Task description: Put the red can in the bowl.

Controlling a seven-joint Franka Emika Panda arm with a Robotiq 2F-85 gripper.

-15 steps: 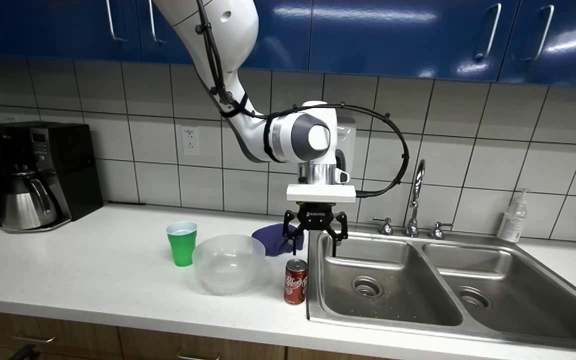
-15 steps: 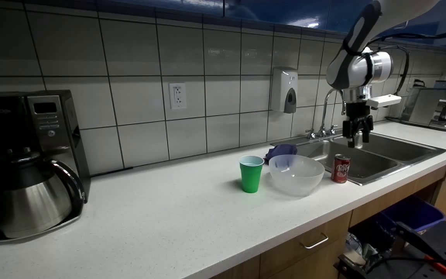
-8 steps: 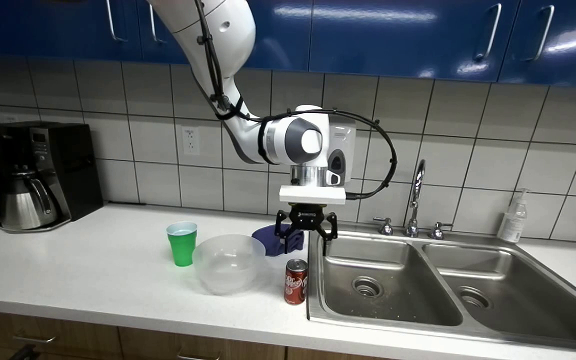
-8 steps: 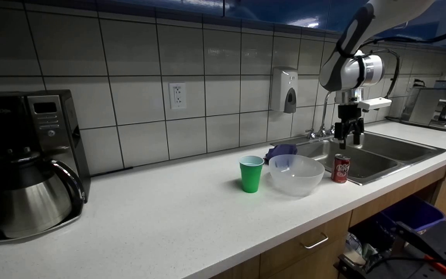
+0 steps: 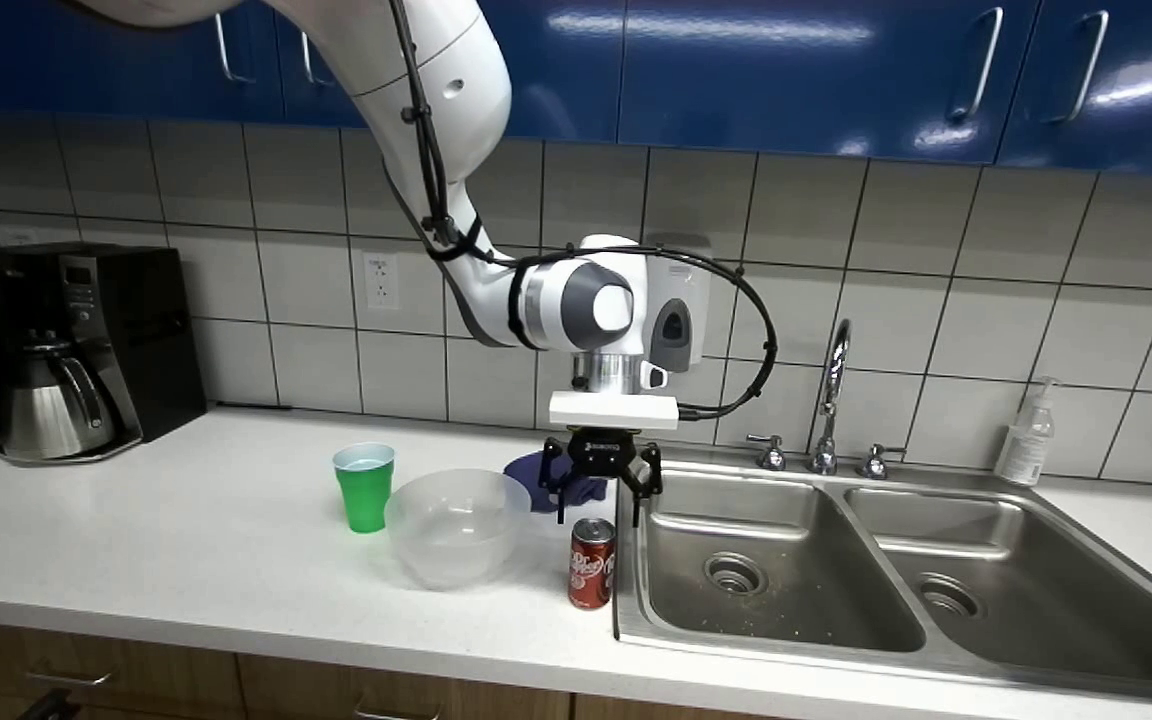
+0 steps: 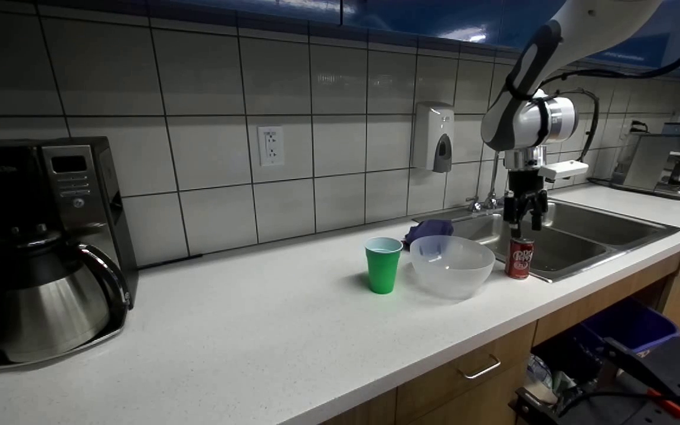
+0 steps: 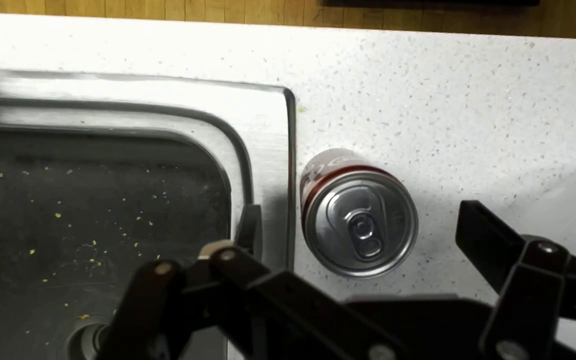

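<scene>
The red can [image 7: 363,225] stands upright on the tabletop [image 5: 186,520], lower middle in an exterior view and near the centre of the wrist view, just beside the rim of the sink [image 7: 268,130]. The end effector [image 5: 598,516] hangs above it with its fingers spread wide, holding nothing; in the wrist view a fingertip shows on either side of the lid. In both exterior views the bowl [image 5: 458,530] sits left of the can, so the pick itself seems yet to be made.

The sink side looks the riskiest. The finger [image 7: 253,227] at the left of the wrist view lies over the steel rim, so going down too deep could jam it there. If the descent is off-centre, a fingertip could land on the lid, or one finger could meet the can first and tip it, perhaps into the sink. A shallow grip near the tapered top might slip. Later, too low a carry could catch the bowl's edge and shove it into the green cup [image 5: 366,495] just beside it; releasing high could make the can bounce.
</scene>
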